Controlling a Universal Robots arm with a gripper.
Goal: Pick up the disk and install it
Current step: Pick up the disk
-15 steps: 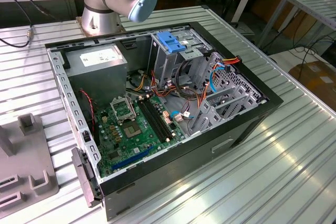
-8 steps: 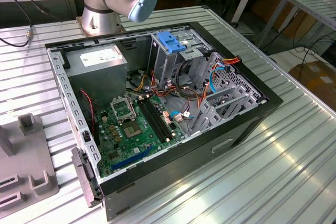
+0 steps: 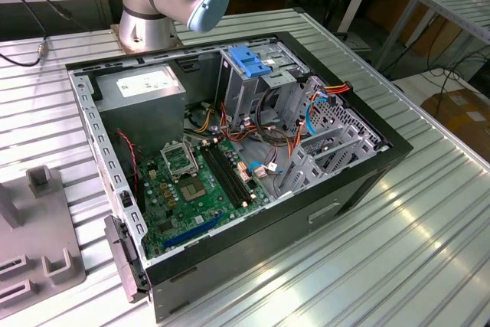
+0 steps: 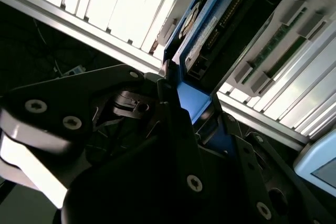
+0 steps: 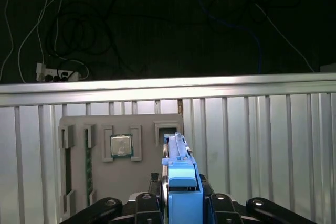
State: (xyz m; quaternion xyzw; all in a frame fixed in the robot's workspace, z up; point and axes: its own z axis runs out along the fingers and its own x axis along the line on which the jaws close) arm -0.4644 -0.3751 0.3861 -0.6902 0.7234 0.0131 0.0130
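Well, the ribbed metal surface [image 3: 429, 250] carries the open computer case [image 3: 344, 181], its drive cage [image 3: 249, 74] standing near the arm's base. In the first wrist view the grey fixture tray [image 5: 131, 182] lies beyond the tool [image 5: 182, 208], which pinches the disk [image 4: 220, 27] edge-on by its blue rails. Pickup looks done; installing it in the case is left.

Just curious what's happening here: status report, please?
End effector shut on disk. Disk edge-on over grey tray. No obstruction seen.
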